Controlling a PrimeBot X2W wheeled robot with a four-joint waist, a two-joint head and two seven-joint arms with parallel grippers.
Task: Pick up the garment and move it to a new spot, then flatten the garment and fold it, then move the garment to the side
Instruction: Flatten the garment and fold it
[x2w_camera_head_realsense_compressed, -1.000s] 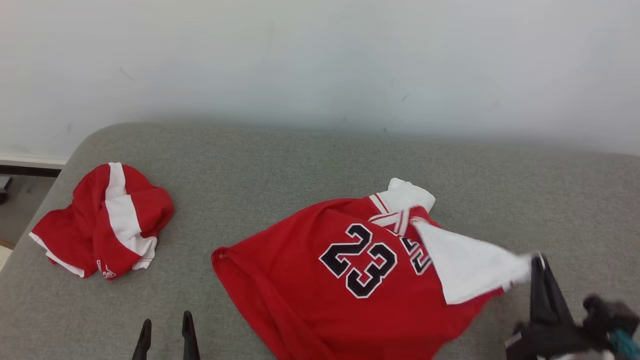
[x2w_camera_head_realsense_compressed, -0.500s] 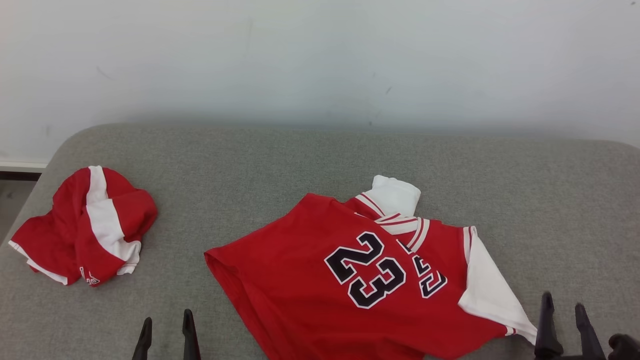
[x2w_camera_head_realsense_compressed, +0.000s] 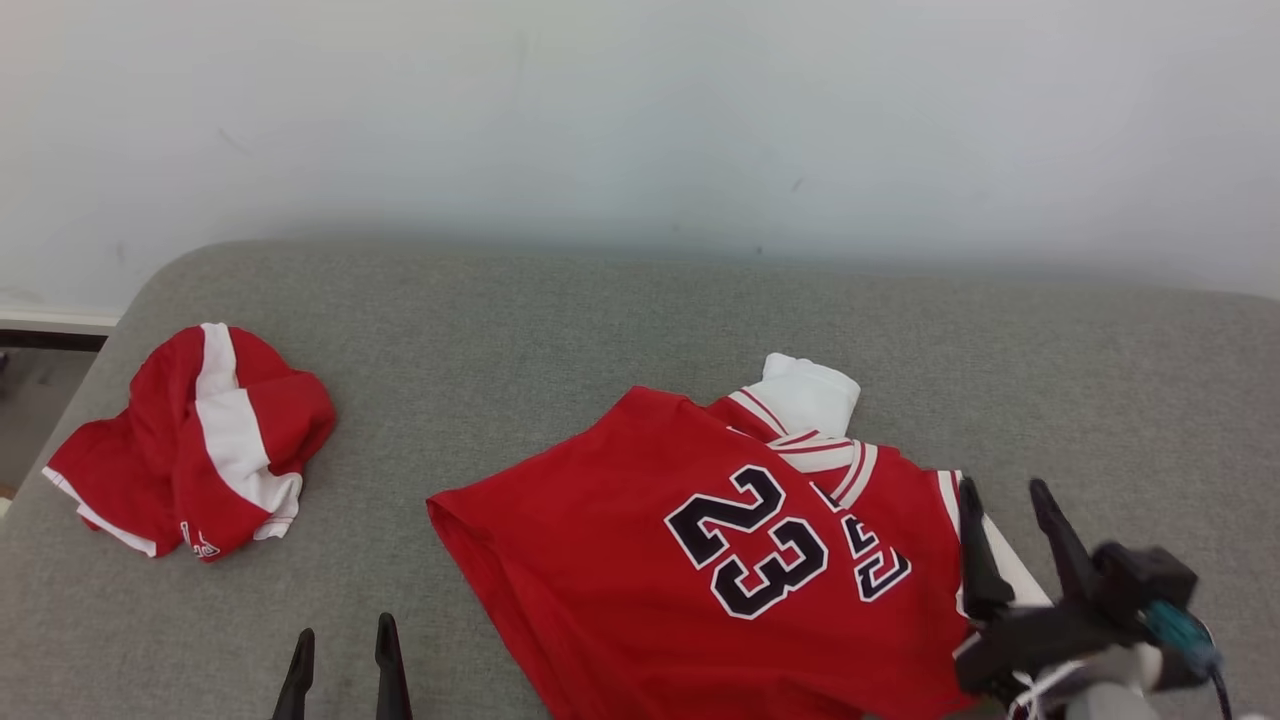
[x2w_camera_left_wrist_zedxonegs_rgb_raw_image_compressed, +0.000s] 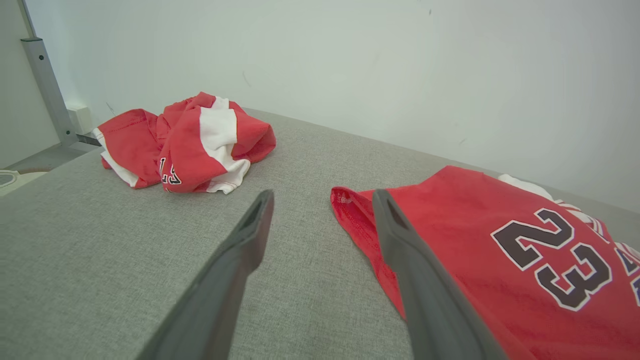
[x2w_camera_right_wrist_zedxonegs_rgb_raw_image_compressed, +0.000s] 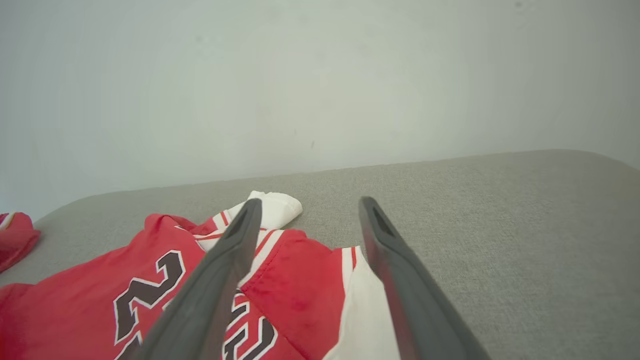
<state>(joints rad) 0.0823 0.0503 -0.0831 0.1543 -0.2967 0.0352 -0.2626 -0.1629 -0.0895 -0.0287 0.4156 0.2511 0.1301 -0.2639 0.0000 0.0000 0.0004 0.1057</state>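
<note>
The garment (x2w_camera_head_realsense_compressed: 650, 530) is a red jersey with a black 23 and white sleeves, lying spread on the grey padded surface (x2w_camera_head_realsense_compressed: 560, 330). One white sleeve (x2w_camera_head_realsense_compressed: 810, 395) is bunched at its far edge. My right gripper (x2w_camera_head_realsense_compressed: 1003, 490) is open over the jersey's right shoulder, its fingers straddling the red-and-white sleeve seam (x2w_camera_right_wrist_zedxonegs_rgb_raw_image_compressed: 350, 280) with nothing held. In the right wrist view, the right gripper (x2w_camera_right_wrist_zedxonegs_rgb_raw_image_compressed: 310, 202) shows the jersey (x2w_camera_right_wrist_zedxonegs_rgb_raw_image_compressed: 300, 290) beneath its spread fingers. My left gripper (x2w_camera_head_realsense_compressed: 345, 630) is open and empty near the front edge, just left of the jersey's hem corner (x2w_camera_left_wrist_zedxonegs_rgb_raw_image_compressed: 345, 200).
A second crumpled red and white garment (x2w_camera_head_realsense_compressed: 200, 440) lies at the surface's left end, also seen in the left wrist view (x2w_camera_left_wrist_zedxonegs_rgb_raw_image_compressed: 190, 140). A pale wall (x2w_camera_head_realsense_compressed: 640, 120) runs behind. The surface's rounded left edge drops to the floor (x2w_camera_head_realsense_compressed: 40, 400). Bare grey fabric lies right of the jersey.
My right gripper opened and let go of the white sleeve, which dropped flat on the surface. The gripper then moved forward over the jersey's right shoulder. The left gripper stayed put.
</note>
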